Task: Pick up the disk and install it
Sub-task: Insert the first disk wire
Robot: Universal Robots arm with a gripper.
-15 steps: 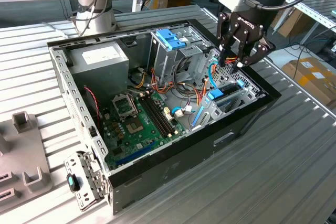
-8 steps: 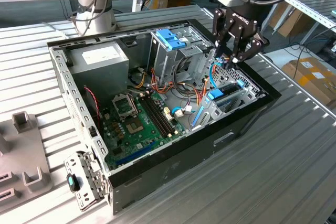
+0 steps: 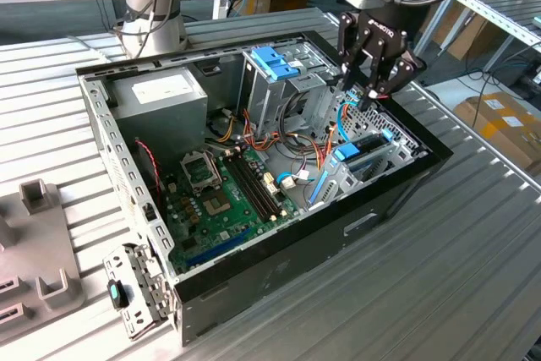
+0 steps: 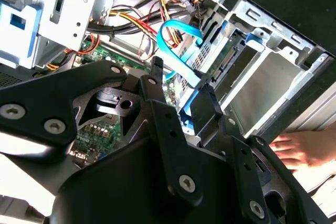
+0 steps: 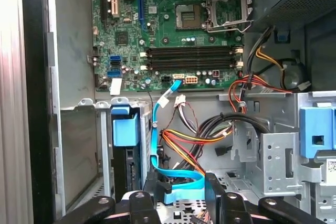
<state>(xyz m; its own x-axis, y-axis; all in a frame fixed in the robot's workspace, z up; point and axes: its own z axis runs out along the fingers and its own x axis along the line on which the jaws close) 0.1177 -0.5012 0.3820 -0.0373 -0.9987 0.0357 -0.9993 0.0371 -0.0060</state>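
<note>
Fingers apart astride the blue cable (image 5: 157, 124), the pincer (image 3: 368, 90) could snag that cable on closing and miss the disk (image 5: 125, 129) just beside.

Open computer case (image 3: 279, 270) on slatted table (image 3: 456, 293)

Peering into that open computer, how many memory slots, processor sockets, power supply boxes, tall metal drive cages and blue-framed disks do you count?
Memory slots: 4
Processor socket: 1
Power supply box: 1
Tall drive cage: 1
Blue-framed disk: 1
Total: 8
</note>
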